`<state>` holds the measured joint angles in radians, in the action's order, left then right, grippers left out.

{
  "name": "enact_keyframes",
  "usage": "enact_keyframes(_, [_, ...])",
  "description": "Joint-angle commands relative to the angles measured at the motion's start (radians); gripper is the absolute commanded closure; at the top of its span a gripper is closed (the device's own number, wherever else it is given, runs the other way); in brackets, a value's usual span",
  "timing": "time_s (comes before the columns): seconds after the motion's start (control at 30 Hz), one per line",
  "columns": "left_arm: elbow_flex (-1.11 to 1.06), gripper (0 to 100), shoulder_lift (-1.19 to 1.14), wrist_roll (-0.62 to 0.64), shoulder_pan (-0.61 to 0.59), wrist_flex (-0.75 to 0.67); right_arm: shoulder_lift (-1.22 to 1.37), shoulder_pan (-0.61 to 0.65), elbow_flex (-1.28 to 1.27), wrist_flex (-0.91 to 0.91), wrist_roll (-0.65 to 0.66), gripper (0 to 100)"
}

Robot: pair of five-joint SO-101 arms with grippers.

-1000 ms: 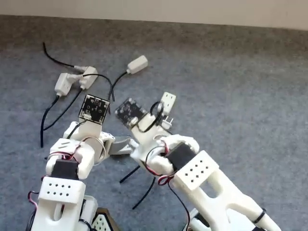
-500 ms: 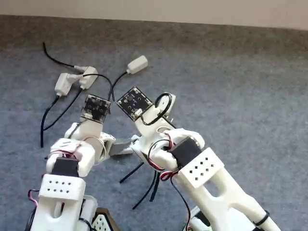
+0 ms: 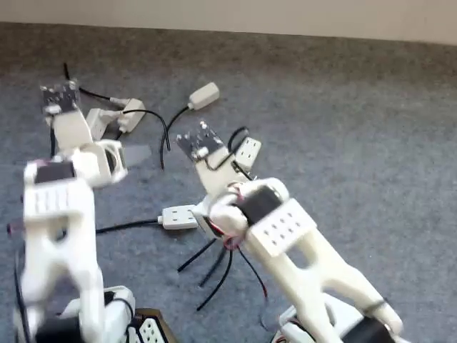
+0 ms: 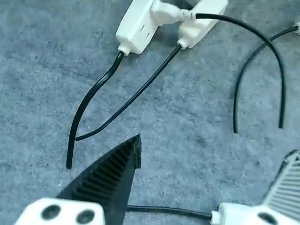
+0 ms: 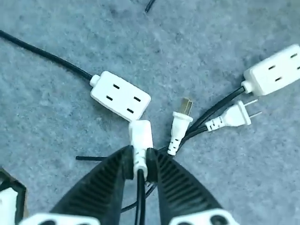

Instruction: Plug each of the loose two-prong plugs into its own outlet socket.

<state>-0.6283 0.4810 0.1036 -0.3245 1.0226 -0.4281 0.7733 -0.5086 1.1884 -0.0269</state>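
Our right hand (image 5: 139, 152) is closed narrowly on a white plug (image 5: 140, 133), whose cord trails back between the black fingers. The plug's front end is held well above the table and only seems to meet the edge of a white socket block (image 5: 121, 96) lying flat on the grey table (image 5: 56, 117); the prongs are not in. Close beside the hand lie a brass-pronged plug (image 5: 180, 123) and a second loose plug (image 5: 233, 117), their black cords (image 5: 211, 112) bunched together. A farther socket block (image 5: 274, 70) sits just beyond that second plug's prongs, apart from them.

Our left hand (image 4: 215, 147) stands wide, with grey cloth between its fingers. Beyond it lies a touching pair of socket blocks (image 4: 140, 23).

From above, the widest run of grey table lies on the right arm's outer side, reaching the far edge. A lone socket block (image 3: 203, 95) lies near that edge.
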Motion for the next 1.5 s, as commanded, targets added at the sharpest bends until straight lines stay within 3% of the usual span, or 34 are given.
enact_keyframes(0.0, [0.288,57,-0.387,0.075,-0.088,0.025,0.145,-0.010,0.208,0.085,-0.115,99.2])
enact_keyframes(0.17, [0.565,57,-0.714,0.120,-0.180,0.081,0.337,-0.012,0.558,0.289,-0.341,99.2])
enact_keyframes(0.3, [0.774,56,-0.874,0.152,-0.191,0.184,0.496,-0.007,0.808,0.492,-0.336,99.2])
enact_keyframes(0.5, [0.901,56,-0.943,0.153,-0.217,0.218,0.760,-0.010,1.050,0.572,-0.407,99.2])
enact_keyframes(0.97, [0.905,56,-0.949,0.153,-0.390,0.127,0.829,-0.005,1.027,0.572,-0.468,99.2])
enact_keyframes(1.47, [0.901,57,-0.951,0.133,-0.406,0.097,0.831,0.062,0.989,0.570,-0.466,99.2])
